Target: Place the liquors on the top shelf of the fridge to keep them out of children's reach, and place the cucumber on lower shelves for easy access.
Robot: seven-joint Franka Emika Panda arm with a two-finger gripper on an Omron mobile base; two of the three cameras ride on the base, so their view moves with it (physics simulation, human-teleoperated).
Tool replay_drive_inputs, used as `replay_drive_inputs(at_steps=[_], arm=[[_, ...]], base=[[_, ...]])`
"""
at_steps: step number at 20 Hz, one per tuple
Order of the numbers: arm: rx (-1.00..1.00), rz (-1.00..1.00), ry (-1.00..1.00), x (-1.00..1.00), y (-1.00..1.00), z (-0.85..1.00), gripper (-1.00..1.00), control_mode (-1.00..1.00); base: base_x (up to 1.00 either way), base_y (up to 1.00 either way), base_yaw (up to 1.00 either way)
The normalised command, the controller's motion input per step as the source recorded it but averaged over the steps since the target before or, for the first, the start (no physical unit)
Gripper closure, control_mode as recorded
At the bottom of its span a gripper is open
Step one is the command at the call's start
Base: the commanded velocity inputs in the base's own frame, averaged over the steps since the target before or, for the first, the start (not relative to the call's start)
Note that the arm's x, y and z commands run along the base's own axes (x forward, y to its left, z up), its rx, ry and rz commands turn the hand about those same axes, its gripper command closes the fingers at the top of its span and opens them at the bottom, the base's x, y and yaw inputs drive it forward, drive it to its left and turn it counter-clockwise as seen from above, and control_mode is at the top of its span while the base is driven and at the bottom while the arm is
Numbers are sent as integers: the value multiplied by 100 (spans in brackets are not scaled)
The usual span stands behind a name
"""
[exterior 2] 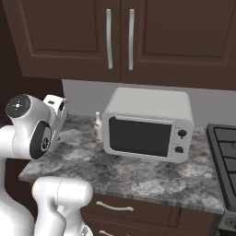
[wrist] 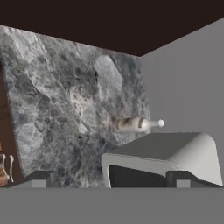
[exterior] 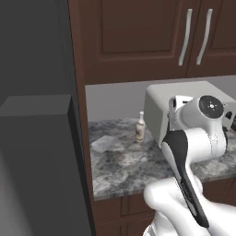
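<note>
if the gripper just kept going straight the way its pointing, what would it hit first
Probably the grey stone countertop. The open gripper looks along it, and the counter fills the middle of the hand view. The cream-white bottle and the white microwave sit off to one side of that line, though depth is hard to judge.

The light is even and moderate, with no visible lamp or window. The grey wall (exterior 2: 83, 94) behind the marble counter (exterior: 124, 166) is flatly lit. The dark brown cabinets (exterior 2: 115, 37) above take only a faint sheen. The white microwave (exterior 2: 147, 124) is the brightest surface, without harsh glare, and its glass door reads near black. Left of the claw (wrist: 109, 179), the fridge (exterior: 37, 161) side is a dull, shaded grey. Shadows are soft and weak. The cream bottle (exterior: 140, 127) casts almost none. All three pictures are slightly soft and low in detail, and the marble pattern is smeared. The hand view is rolled sideways. Straight edges stay straight at the borders.
</note>
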Motion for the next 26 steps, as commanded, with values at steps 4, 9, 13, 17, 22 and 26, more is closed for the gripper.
replay_drive_inputs(at_steps=[4,9,13,17,22,26], arm=[[-17,1,0,8,33,-18,-100,-100],[-16,6,0,17,9,-13,-100,-100],[-10,9,0,26,0,-11,-100,-100],[-7,12,2,32,-1,-17,-100,-100],[-4,15,3,36,-1,-25,-100,-100],[-7,15,6,35,-1,-31,-100,-100]], base=[[0,0,0],[0,0,0],[0,0,0],[0,0,0],[0,0,0],[0,0,0]])
